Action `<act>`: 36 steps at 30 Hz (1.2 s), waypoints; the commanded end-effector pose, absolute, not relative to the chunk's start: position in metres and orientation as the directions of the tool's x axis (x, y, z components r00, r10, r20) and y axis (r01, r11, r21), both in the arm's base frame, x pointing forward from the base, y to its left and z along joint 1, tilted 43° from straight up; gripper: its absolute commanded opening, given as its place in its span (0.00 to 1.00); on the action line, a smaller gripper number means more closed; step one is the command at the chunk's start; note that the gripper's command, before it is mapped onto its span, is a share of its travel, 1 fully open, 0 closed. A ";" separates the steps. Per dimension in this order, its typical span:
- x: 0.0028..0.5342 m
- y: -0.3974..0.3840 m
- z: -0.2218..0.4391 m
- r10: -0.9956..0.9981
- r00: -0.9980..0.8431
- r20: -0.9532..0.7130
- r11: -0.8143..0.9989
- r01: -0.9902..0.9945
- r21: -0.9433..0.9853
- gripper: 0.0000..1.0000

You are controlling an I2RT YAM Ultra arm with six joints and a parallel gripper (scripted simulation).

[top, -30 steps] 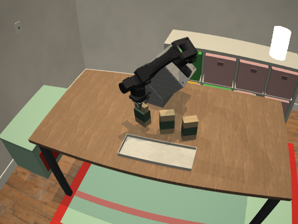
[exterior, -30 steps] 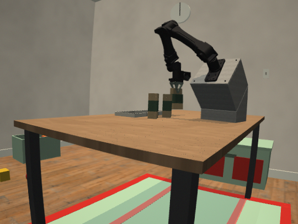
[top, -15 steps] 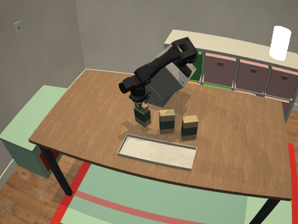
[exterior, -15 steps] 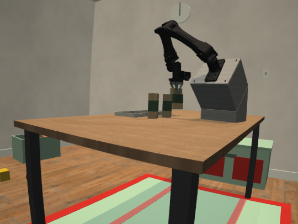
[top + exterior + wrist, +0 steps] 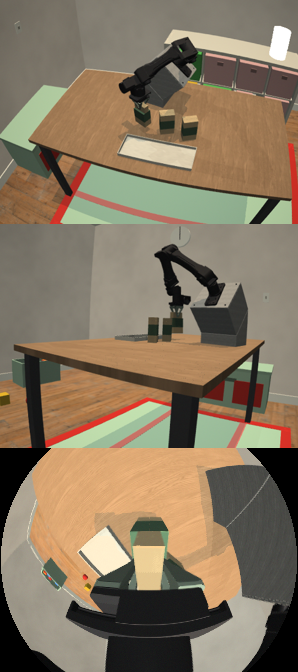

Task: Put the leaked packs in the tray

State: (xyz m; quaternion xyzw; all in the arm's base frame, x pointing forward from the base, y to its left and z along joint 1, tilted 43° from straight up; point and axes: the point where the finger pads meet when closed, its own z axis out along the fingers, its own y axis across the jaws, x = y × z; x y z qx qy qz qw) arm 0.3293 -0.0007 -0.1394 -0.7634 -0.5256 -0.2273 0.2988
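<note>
Three coffee packs, tan with a dark green band, stand in a row behind the grey tray (image 5: 120, 151) (image 5: 125, 337) (image 5: 101, 552). My gripper (image 5: 142, 106) (image 5: 176, 313) (image 5: 149, 560) comes down from above and is shut on the top of the left pack (image 5: 143, 117) (image 5: 177, 325) (image 5: 148, 544). It holds that pack upright, slightly above the table. The middle pack (image 5: 167, 121) (image 5: 167, 329) and the right pack (image 5: 190, 127) (image 5: 153, 329) stand upright on the table, apart from each other and from the tray. The tray is empty.
The arm's grey slanted base block (image 5: 165, 85) (image 5: 223, 320) stands just behind the packs. A shelf with pink-brown bins (image 5: 248, 72) and a white cylinder (image 5: 280, 42) are beyond the table's far edge. A green bench (image 5: 25, 121) is to the left.
</note>
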 end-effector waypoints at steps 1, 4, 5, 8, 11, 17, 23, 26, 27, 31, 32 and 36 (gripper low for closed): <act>0.348 -0.026 -0.124 0.677 0.333 0.656 -0.310 0.938 -0.156 0.24; 0.349 -0.026 -0.124 0.676 0.335 0.656 -0.311 0.937 -0.157 0.24; 0.350 -0.026 -0.124 0.676 0.336 0.656 -0.312 0.937 -0.158 0.24; 0.352 -0.026 -0.123 0.674 0.342 0.655 -0.317 0.934 -0.163 0.24; 0.354 -0.026 -0.123 0.674 0.342 0.655 -0.317 0.934 -0.163 0.24; 0.359 -0.022 -0.133 0.663 0.364 0.655 -0.315 0.928 -0.198 0.24; 0.381 -0.018 -0.129 0.660 0.358 0.660 -0.307 0.931 -0.197 0.24; 0.393 -0.022 -0.129 0.662 0.364 0.655 -0.315 0.928 -0.197 0.24; 0.393 -0.022 -0.129 0.662 0.364 0.655 -0.315 0.928 -0.197 0.24; 0.408 -0.020 -0.127 0.662 0.362 0.657 -0.312 0.929 -0.197 0.24; 0.412 -0.017 -0.126 0.666 0.356 0.656 -0.304 0.932 -0.197 0.24; 0.431 -0.021 -0.124 0.659 0.364 0.658 -0.316 0.928 -0.196 0.24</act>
